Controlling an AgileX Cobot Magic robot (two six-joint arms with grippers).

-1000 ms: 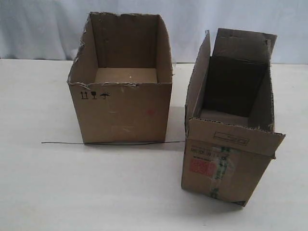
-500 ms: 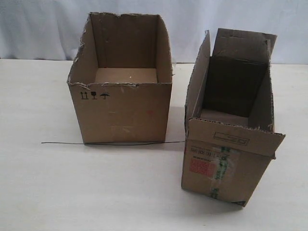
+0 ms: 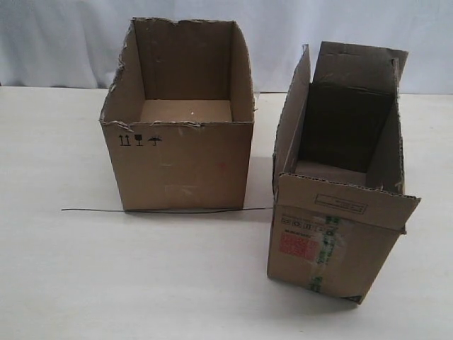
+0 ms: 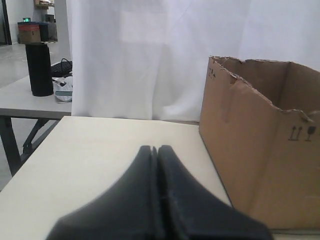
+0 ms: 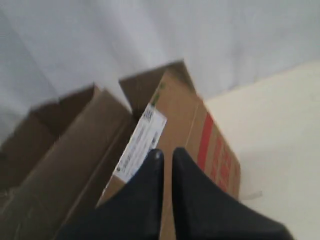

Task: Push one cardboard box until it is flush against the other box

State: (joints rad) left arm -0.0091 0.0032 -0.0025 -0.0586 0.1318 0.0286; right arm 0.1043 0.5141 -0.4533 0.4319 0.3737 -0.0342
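Note:
The narrower cardboard box (image 3: 340,234), with its red label, green-striped tape and raised flaps, stands open at the right, turned slightly askew. The wider other box (image 3: 184,163), with ragged top edges and black handling symbols, stands to its left across a narrow gap. Neither gripper shows in the exterior view. My left gripper (image 4: 155,148) is shut and empty above the tabletop, with the other box (image 4: 265,165) off to one side of it. My right gripper (image 5: 166,151) is shut with a hairline gap, empty, just off the cardboard box's (image 5: 200,130) labelled outer side wall.
A thin dark wire (image 3: 92,210) lies on the white table (image 3: 71,283) along the wider box's front base. A white curtain hangs behind the table. A black cylinder (image 4: 39,69) stands on a neighbouring table.

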